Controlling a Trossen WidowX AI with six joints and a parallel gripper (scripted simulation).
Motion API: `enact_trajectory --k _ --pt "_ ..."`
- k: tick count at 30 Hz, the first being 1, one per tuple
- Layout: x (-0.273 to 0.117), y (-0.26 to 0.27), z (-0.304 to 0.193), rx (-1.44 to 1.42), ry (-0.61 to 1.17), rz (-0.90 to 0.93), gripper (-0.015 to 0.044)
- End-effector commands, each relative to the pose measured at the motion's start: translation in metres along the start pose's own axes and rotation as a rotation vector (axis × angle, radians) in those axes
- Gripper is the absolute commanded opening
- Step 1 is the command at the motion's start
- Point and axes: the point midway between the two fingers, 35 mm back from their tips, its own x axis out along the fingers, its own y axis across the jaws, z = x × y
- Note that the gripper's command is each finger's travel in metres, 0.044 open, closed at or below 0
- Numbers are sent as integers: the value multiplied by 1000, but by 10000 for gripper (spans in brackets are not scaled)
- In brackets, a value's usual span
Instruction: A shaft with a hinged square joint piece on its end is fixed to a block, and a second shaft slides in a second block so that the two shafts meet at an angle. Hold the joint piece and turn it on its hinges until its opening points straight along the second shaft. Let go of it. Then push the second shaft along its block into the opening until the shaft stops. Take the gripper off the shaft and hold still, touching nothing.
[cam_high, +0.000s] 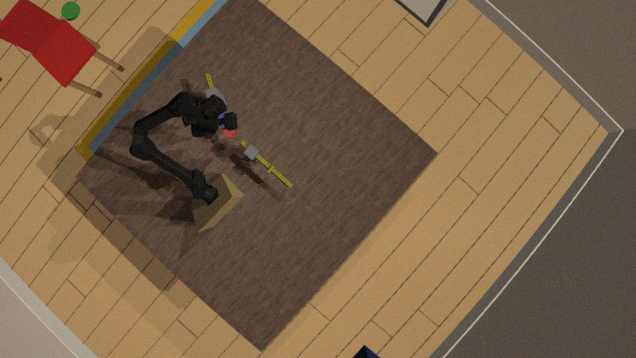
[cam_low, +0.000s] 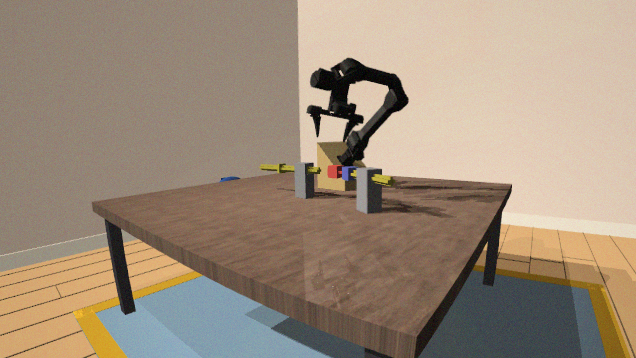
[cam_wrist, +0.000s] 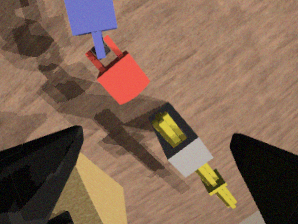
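Observation:
The red joint piece hangs on its hinge at the blue piece. In the wrist view its far end faces the second shaft and looks roughly in line with it. Its opening is not visible. A gap lies between them. The second shaft passes through its grey block, with its collar outside. The first shaft is in the other block. My gripper is wide open and empty, above the joint piece and shafts.
The tan wedge-shaped base of the arm stands beside the shafts. The blocks stand on the brown table top. A red chair is on the floor beyond the table.

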Motion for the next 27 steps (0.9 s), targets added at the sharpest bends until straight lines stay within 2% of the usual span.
enact_trajectory --k 1,10,27 --pt "-15 -1 -2 101 -20 -5 440" --pt "-15 -3 -3 118 -14 -1 440" --pt "3 -20 -17 684 -12 94 440"
